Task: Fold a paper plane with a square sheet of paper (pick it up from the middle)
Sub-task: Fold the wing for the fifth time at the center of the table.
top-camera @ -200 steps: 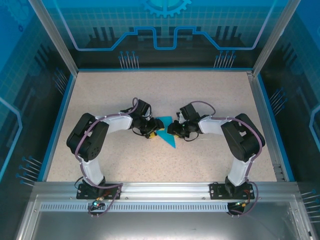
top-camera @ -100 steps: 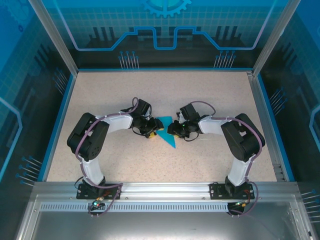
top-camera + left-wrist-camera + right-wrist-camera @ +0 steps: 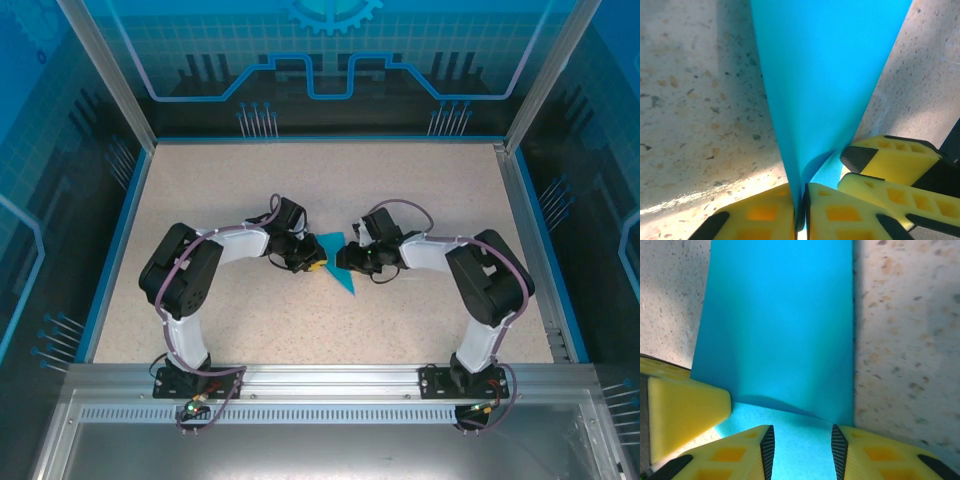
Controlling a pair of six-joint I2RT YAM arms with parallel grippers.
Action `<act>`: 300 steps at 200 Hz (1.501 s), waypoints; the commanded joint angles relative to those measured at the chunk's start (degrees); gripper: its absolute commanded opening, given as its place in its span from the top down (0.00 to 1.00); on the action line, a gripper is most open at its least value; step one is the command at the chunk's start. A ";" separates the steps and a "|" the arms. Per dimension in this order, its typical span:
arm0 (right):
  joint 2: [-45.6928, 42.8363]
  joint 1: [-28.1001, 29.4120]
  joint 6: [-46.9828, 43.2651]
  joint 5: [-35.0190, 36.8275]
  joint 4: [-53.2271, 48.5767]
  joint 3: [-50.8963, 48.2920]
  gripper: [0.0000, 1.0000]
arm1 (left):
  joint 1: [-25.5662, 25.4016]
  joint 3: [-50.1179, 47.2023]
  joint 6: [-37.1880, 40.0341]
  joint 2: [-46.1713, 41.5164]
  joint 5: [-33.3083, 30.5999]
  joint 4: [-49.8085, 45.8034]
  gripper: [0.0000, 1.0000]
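Note:
The sheet of paper [image 3: 341, 277] is teal-blue and folded into a narrow pointed wedge, its tip toward the near edge at mid-table. My left gripper [image 3: 314, 264] sits at its left side. In the left wrist view its yellow fingers are shut [image 3: 802, 210] on a raised fold of the paper [image 3: 825, 75]. My right gripper [image 3: 347, 260] is at the paper's right side, and its fingertips [image 3: 890, 162] show close beside the left ones. In the right wrist view its jaws stand open [image 3: 802, 452] with the paper [image 3: 780, 330] lying flat beneath and between them.
The speckled beige tabletop [image 3: 250, 190] is bounded by a blue rim [image 3: 121, 230] and glass enclosure walls. An aluminium rail [image 3: 320, 378] carrying both arm bases runs along the near edge. A yellow left fingertip [image 3: 685, 412] shows at the left of the right wrist view.
My left gripper has closed onto the paper's fold and shifted slightly right. The right jaws have widened a little. The paper stays at mid-table.

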 commanded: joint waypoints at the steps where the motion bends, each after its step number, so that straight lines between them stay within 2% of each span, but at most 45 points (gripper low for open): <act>1: -4.22 -1.17 -7.42 3.56 0.75 -2.50 0.56 | -0.78 -0.30 -0.52 -2.02 0.81 0.35 0.93; 35: -10.76 0.00 -13.39 8.57 1.99 -5.31 0.41 | -1.87 -2.92 -2.76 -5.37 -3.03 0.79 0.98; 53: -14.81 2.20 -17.32 13.48 2.22 -7.11 0.34 | -2.23 -5.08 -4.50 -8.21 -6.32 0.92 0.99; 90: -19.47 8.54 -24.19 26.00 2.95 -9.22 0.33 | -3.29 -8.56 -8.33 -12.43 -10.76 1.50 1.00; 108: -19.49 11.29 -26.94 27.46 4.87 -10.16 0.33 | -3.97 -9.39 -9.76 -13.11 -11.29 1.80 0.99; 144: -17.75 17.68 -33.07 31.25 12.70 -13.48 0.28 | -4.39 -9.26 -11.00 -12.59 -10.75 2.48 1.00; 181: -14.97 22.57 -39.53 35.56 25.10 -18.40 0.34 | -4.43 -7.62 -10.73 -11.89 -9.52 1.60 0.99; 222: -8.57 24.51 -42.16 38.94 28.71 -17.06 0.46 | -4.43 -6.77 -11.24 -11.00 -8.38 1.53 0.97; 272: -3.60 25.82 -43.94 43.85 38.15 -17.76 0.54 | -4.44 -6.17 -11.27 -10.83 -8.18 0.50 0.96; 300: -2.44 25.75 -44.54 44.98 40.34 -17.89 0.64 | -4.39 -5.72 -11.16 -10.78 -8.33 -0.32 0.95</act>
